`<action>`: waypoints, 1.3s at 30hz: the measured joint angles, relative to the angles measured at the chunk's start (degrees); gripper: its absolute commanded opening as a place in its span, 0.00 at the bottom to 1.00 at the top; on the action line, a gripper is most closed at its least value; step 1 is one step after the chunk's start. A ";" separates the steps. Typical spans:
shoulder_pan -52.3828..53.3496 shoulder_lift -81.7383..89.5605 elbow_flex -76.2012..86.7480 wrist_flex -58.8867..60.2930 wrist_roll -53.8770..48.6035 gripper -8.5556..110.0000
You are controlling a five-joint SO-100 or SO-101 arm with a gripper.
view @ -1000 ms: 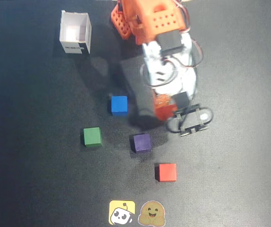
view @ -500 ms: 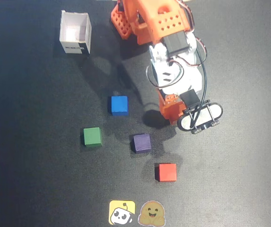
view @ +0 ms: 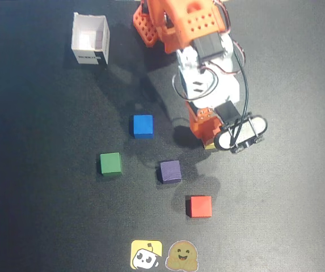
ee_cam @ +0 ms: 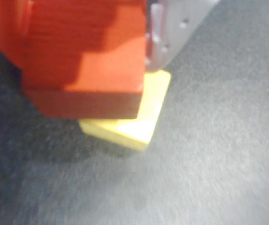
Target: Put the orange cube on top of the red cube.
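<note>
In the wrist view an orange-red block, the orange cube (ee_cam: 101,70), fills the upper left. It sits between an orange jaw on its left and a grey-white jaw on its right. My gripper (ee_cam: 85,79) is shut on it. In the overhead view the gripper (view: 205,135) and the orange cube (view: 207,127) are right of centre, partly hidden under the arm. The red cube (view: 199,206) lies on the black mat, well below the gripper in the overhead view. It does not show in the wrist view.
A pale yellow cube (ee_cam: 139,122) lies directly under the held block, and one corner of it shows in the overhead view (view: 209,145). A blue cube (view: 143,126), a green cube (view: 110,164) and a purple cube (view: 170,171) lie to the left. A white box (view: 89,38) stands at the top left. Two stickers (view: 162,255) are at the bottom edge.
</note>
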 measured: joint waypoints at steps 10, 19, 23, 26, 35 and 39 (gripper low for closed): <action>5.62 -6.59 -7.82 0.35 3.16 0.17; 8.53 -25.93 -27.51 3.69 5.62 0.17; 9.84 -33.40 -36.83 5.98 6.33 0.17; 10.20 -37.35 -41.04 6.15 6.68 0.17; 10.20 -44.47 -49.48 6.33 8.09 0.17; 10.20 -45.70 -51.59 6.33 8.26 0.17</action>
